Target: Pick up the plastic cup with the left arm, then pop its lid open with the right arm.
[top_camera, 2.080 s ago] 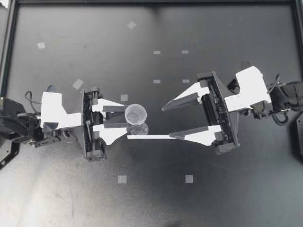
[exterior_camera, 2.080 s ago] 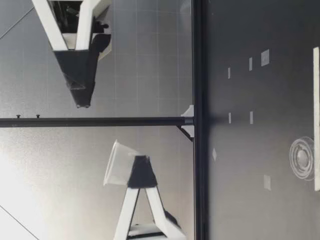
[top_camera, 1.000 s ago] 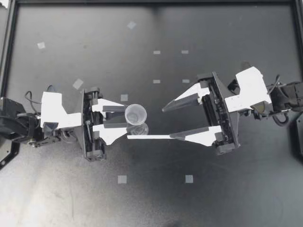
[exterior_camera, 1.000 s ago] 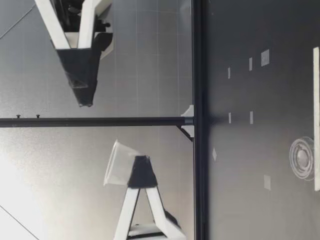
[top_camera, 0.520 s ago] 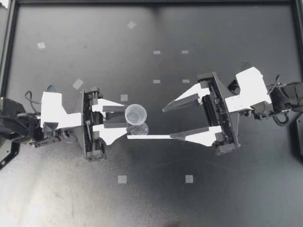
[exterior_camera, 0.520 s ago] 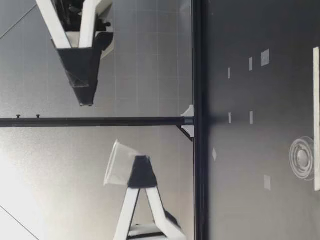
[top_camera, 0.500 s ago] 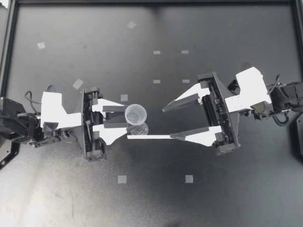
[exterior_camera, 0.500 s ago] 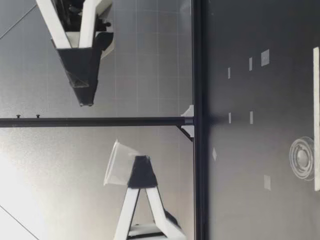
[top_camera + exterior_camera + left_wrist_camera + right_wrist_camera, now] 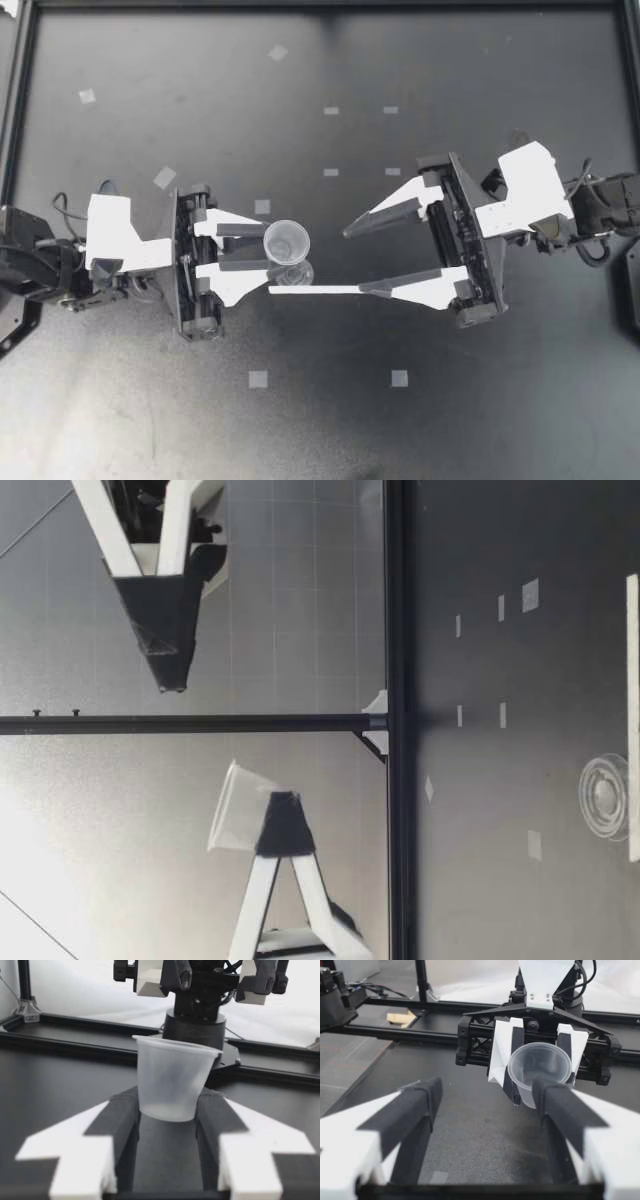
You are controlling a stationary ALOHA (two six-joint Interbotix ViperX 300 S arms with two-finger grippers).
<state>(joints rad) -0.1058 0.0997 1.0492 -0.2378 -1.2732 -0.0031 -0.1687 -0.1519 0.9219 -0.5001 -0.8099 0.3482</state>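
One clear, thin-walled plastic cup (image 9: 288, 240), two grippers, one white strip and ten tape squares are in sight.

The left gripper (image 9: 266, 248) is clamped on the cup. Its two black-padded fingers (image 9: 122, 1110) press the tapered wall near the base from both sides. The cup is smooth and translucent, round, wider at its rolled rim than at its flat bottom, and empty. In the low view it hangs well above the table, mouth up and a little tilted (image 9: 235, 805).

The right gripper (image 9: 353, 260) faces the cup with its fingers spread wide and nothing between them. One tip is near the cup, apart from it. In the right wrist view the cup (image 9: 540, 1067) sits ahead of the gripper, close to one finger. Both grippers have white angular plastic fingers with dark rubbery pads.

Under the cup the table carries a faint ringed round patch (image 9: 605, 798). Whether it is a second clear piece or only light through the cup, I cannot tell. A thin, flat white strip (image 9: 310, 290) lies just beside it.

The table (image 9: 450, 420) is matte black, slightly scuffed, and edged by a black metal rail (image 9: 320, 5). Small pale tape squares (image 9: 258, 379) dot it. Behind it stands a pale grey gridded wall (image 9: 300, 600).
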